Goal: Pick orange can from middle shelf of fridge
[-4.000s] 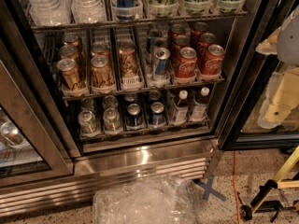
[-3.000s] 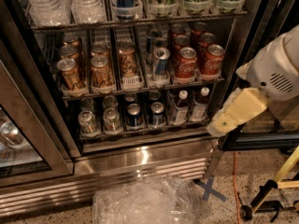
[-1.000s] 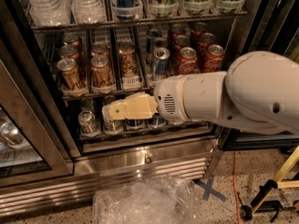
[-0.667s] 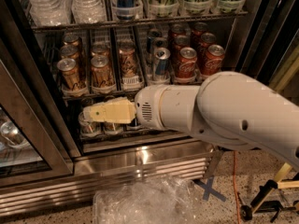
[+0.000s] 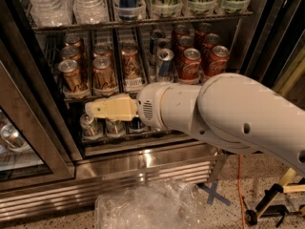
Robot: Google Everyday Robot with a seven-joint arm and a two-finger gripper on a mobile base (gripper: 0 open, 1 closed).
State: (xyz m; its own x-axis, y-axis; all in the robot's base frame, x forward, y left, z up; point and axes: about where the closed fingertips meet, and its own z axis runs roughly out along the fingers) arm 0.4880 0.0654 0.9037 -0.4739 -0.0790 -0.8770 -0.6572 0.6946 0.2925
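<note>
Several copper-orange cans stand in the left lanes of the middle shelf (image 5: 76, 97) of the open fridge (image 5: 143, 168); the front ones are the orange can (image 5: 71, 75) on the left, another (image 5: 104, 73) beside it and a third (image 5: 129, 62) further right. My gripper (image 5: 93, 110), cream-coloured, points left at the end of the big white arm (image 5: 228, 116). It sits just below the front edge of the middle shelf, under the front orange cans and in front of the lower rack. It holds nothing that I can see.
Red cola cans (image 5: 190, 63) and a blue-and-silver can (image 5: 164, 63) fill the right lanes. Small dark cans (image 5: 89, 125) stand on the lower rack behind the gripper. Clear cups (image 5: 47, 4) sit on the top shelf. A glass door (image 5: 19, 142) stands left. Crumpled plastic (image 5: 143, 206) lies on the floor.
The arm has swept in from the right edge across the fridge front to the left. The gripper now sits under the orange cans. The cans have not moved.
</note>
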